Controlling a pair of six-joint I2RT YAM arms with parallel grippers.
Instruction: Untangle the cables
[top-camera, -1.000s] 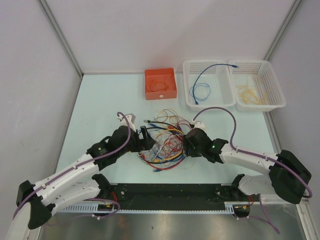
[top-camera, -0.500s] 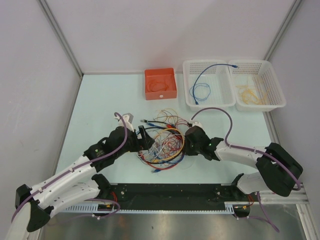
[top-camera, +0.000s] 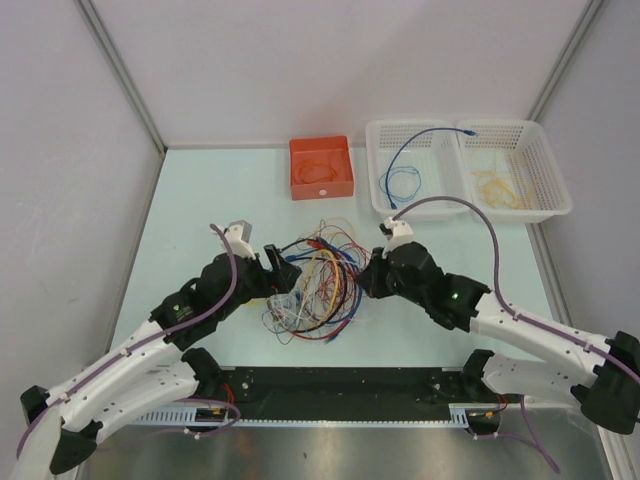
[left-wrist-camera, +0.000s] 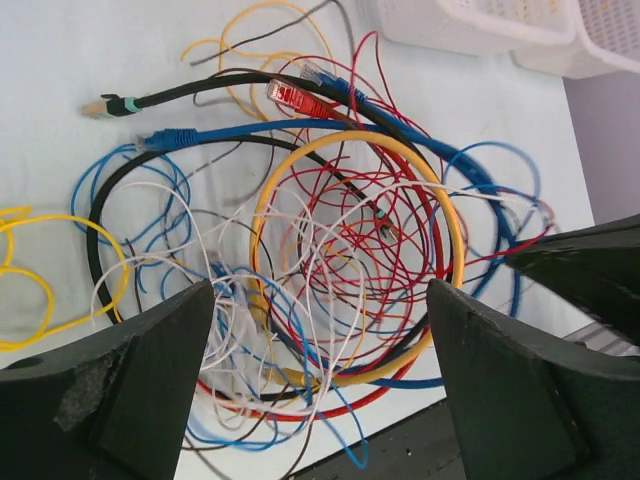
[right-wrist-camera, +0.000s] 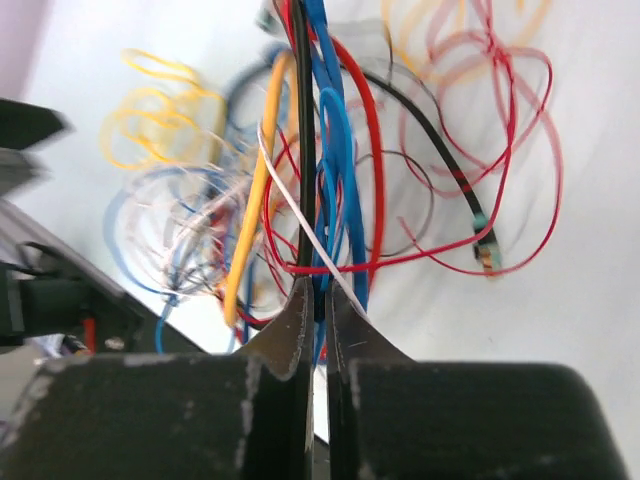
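Left pincer (left-wrist-camera: 320, 295) spread wide, right pincer (right-wrist-camera: 318, 300) clamped

Overhead, wrist close-ups — all sharing cables (top-camera: 318, 283)

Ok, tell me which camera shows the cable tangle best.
The left wrist view: the cables fill it, sharp, each loop traceable. The top view shows them small and far off. The right wrist view shows only a few strands up close, the rest blurred.

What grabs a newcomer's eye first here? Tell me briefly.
A tangle of thin red, yellow, blue and white cables sits at the centre of the light blue table, between both arms. The right gripper is pinched shut on a few strands, while the left gripper gapes open over the heap.
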